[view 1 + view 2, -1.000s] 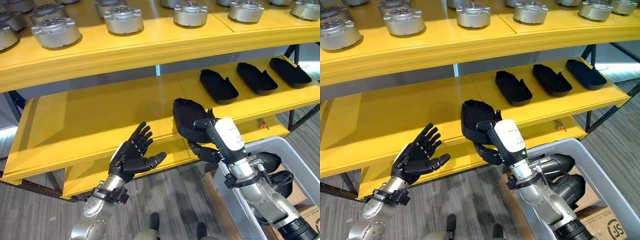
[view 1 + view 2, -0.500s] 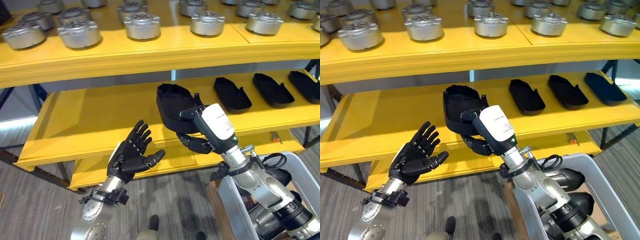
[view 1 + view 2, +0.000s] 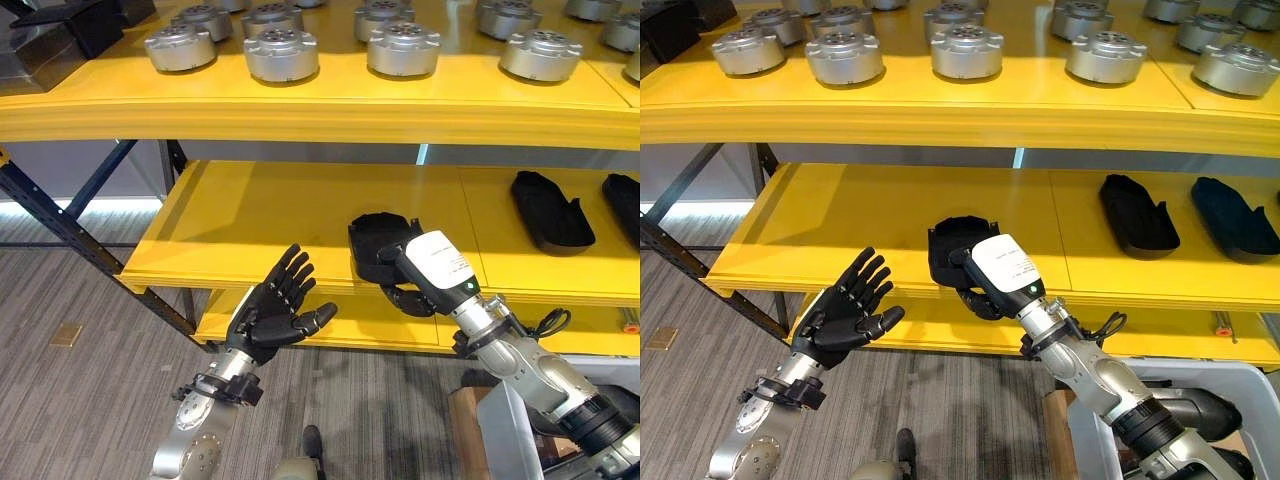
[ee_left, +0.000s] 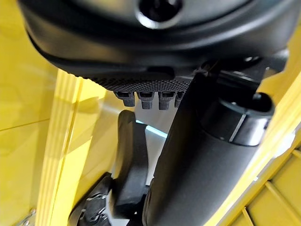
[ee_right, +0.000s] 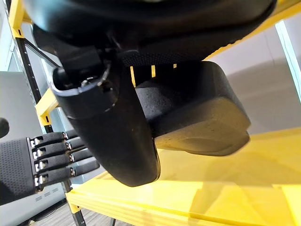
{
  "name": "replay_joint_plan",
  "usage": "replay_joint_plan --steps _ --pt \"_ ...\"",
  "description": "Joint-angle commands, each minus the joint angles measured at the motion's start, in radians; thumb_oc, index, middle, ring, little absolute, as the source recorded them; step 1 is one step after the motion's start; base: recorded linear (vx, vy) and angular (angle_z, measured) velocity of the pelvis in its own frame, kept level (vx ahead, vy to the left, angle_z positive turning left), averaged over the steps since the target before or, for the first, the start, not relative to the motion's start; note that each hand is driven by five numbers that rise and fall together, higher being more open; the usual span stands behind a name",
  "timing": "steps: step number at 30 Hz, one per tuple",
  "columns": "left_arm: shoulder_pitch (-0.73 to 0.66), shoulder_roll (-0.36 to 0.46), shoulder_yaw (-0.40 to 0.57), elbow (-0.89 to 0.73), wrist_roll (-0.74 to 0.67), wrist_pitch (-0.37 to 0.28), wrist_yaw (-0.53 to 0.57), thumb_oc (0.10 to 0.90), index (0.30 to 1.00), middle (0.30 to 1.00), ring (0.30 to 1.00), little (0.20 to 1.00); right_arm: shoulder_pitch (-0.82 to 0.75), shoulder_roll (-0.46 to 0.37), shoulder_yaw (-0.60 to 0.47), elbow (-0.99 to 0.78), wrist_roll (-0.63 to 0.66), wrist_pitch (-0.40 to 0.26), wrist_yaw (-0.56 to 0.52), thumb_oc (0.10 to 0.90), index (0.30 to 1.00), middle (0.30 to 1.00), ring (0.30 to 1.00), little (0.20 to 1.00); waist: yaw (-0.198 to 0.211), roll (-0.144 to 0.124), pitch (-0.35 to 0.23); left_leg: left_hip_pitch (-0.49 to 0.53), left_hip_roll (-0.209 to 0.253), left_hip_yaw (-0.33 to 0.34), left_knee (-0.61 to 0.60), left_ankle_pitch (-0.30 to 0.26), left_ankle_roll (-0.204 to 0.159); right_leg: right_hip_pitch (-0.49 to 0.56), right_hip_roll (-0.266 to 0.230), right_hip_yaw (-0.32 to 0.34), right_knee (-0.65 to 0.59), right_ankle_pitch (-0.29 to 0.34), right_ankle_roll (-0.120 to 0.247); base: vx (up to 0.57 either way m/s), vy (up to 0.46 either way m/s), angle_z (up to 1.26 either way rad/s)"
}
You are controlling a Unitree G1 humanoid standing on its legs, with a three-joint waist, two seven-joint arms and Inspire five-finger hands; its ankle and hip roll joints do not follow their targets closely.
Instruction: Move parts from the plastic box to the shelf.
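Observation:
My right hand (image 3: 406, 297), with its white back cover, is shut on a black moulded part (image 3: 375, 240) and holds it over the front strip of the yellow middle shelf (image 3: 250, 215). In the right wrist view the black part (image 5: 197, 113) hangs just above the shelf board (image 5: 197, 197), its shadow beneath it. I cannot tell whether it touches the board. My left hand (image 3: 272, 312) is raised in front of the shelf edge to the left of the part, open, palm up and holding nothing. The plastic box (image 3: 1085, 440) stands at the lower right with dark parts (image 3: 1200, 412) in it.
Two more black parts (image 3: 1137, 215) (image 3: 1240, 215) lie further right on the middle shelf. Several silver round housings (image 3: 280, 52) stand on the top shelf (image 3: 300, 110), which overhangs the middle one. A dark steel brace (image 3: 90, 250) runs down at the left.
The camera has swung left, so the whole shelf has shifted right. My right hand has lowered the black part from upright before the shelf to flatter over its front strip. The left hand stays open.

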Motion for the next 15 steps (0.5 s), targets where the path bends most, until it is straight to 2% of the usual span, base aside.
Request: replay_joint_plan --steps 1,5,8,9,10,12,15 --pt "-0.055 0.006 0.038 -0.087 0.000 -0.047 -0.062 0.900 1.000 1.000 1.000 1.000 -0.103 0.020 -0.117 -0.043 0.015 -0.021 -0.120 0.400 0.300 0.300 0.300 0.300 -0.021 0.005 -0.075 0.101 0.170 -0.073 -0.010 -0.074 -0.122 -0.062 0.063 0.025 -0.016 0.062 -0.050 0.13 0.204 0.03" --pt "-0.056 0.019 0.045 -0.078 -0.018 -0.024 -0.090 0.900 1.000 1.000 1.000 1.000 -0.083 0.036 -0.130 -0.025 -0.016 0.026 -0.136 0.400 0.300 0.300 0.300 0.300 -0.017 -0.004 -0.093 0.103 0.135 -0.071 -0.010 -0.107 -0.101 -0.058 0.054 0.019 -0.024 0.069 -0.033 0.08 0.151 0.01" --pt "-0.079 0.017 0.031 -0.080 -0.008 0.010 -0.136 0.900 1.000 1.000 1.000 1.000 -0.069 0.056 -0.149 0.007 -0.045 0.068 -0.174 0.400 0.300 0.300 0.300 0.300 -0.020 -0.010 -0.083 0.109 0.101 -0.086 -0.010 -0.122 -0.065 -0.102 0.034 0.024 0.072 0.067 -0.012 0.03 0.105 -0.01" --pt "-0.080 0.016 0.025 -0.092 -0.002 0.016 -0.142 0.900 1.000 1.000 1.000 1.000 -0.072 0.056 -0.152 0.016 -0.049 0.070 -0.187 0.400 0.300 0.300 0.300 0.300 -0.026 -0.011 -0.074 0.116 0.095 -0.096 -0.010 -0.126 -0.056 -0.126 0.028 0.048 0.106 0.080 -0.006 0.00 -0.098 0.16" --pt "-0.083 0.031 0.015 -0.107 -0.011 -0.005 -0.130 0.900 1.000 1.000 1.000 1.000 -0.069 0.043 -0.169 0.013 -0.055 0.059 -0.191 0.400 0.300 0.300 0.300 0.300 -0.044 -0.017 -0.063 0.124 0.088 -0.107 -0.010 -0.145 -0.050 -0.155 0.027 0.107 0.045 0.124 0.006 -0.01 -0.191 0.27" --pt "-0.098 0.043 0.030 -0.123 -0.032 -0.010 -0.098 0.900 1.000 1.000 1.000 1.000 -0.108 0.042 -0.158 0.003 -0.052 0.082 -0.175 0.400 0.300 0.300 0.300 0.300 -0.060 -0.029 -0.051 0.141 0.106 -0.109 -0.010 -0.174 -0.052 -0.217 0.021 0.163 -0.023 0.197 0.031 -0.03 -0.417 0.26" --pt "-0.092 0.032 0.042 -0.135 -0.063 0.006 -0.062 0.900 1.000 1.000 1.000 1.000 -0.110 0.029 -0.178 -0.012 -0.032 0.080 -0.146 0.400 0.300 0.300 0.300 0.300 -0.065 -0.037 -0.051 0.140 0.141 -0.094 -0.010 -0.165 -0.075 -0.201 0.050 0.159 -0.051 0.176 0.016 0.02 -0.345 0.23"
